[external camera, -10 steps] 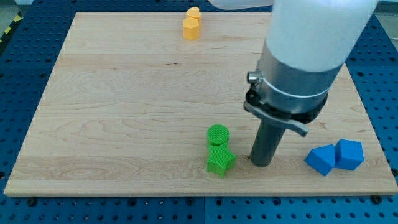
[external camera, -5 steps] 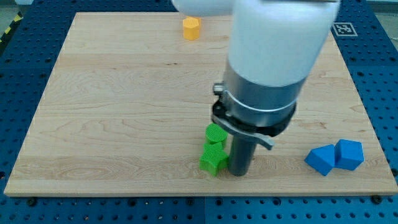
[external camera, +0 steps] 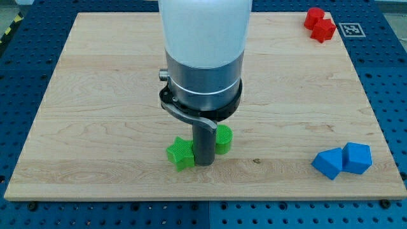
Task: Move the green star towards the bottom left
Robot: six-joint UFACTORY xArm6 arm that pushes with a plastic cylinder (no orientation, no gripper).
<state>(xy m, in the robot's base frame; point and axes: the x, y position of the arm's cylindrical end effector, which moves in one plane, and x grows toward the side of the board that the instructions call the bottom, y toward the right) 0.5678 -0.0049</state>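
Observation:
The green star [external camera: 180, 153] lies near the board's bottom edge, left of centre. My tip [external camera: 203, 163] stands right against the star's right side. A green cylinder [external camera: 222, 138] sits just right of the rod, slightly above the tip, partly hidden by the rod. The rod stands between the two green blocks.
Two blue blocks [external camera: 329, 163] [external camera: 357, 158] lie together at the bottom right. Two red blocks [external camera: 314, 17] [external camera: 324, 29] sit at the top right corner. The arm's wide body hides the board's top middle. The wooden board [external camera: 95, 95] ends close below the star.
My tip has moved to the view's left, pushing the green star left. The star has parted from the green cylinder. The arm now hides the orange block; the red blocks show.

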